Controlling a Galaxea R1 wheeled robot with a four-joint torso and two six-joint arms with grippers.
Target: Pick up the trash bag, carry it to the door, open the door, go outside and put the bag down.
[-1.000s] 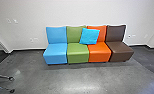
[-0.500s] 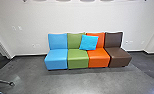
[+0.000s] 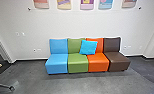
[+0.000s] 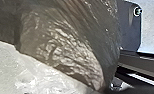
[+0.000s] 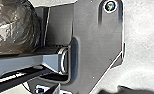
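Carrying seems to be the step in hand: the trash bag (image 4: 68, 45) bulges near the left wrist, by an edge of the robot's base (image 5: 93, 37). Driving calls for clearance from the seats (image 3: 78, 62). Whether either gripper pinches it, I cannot tell.

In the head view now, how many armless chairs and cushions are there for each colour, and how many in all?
Blue: 2, one chair and one cushion
Green: 1, green chair
Orange: 1, orange chair
Brown: 1, brown chair
Total: 5
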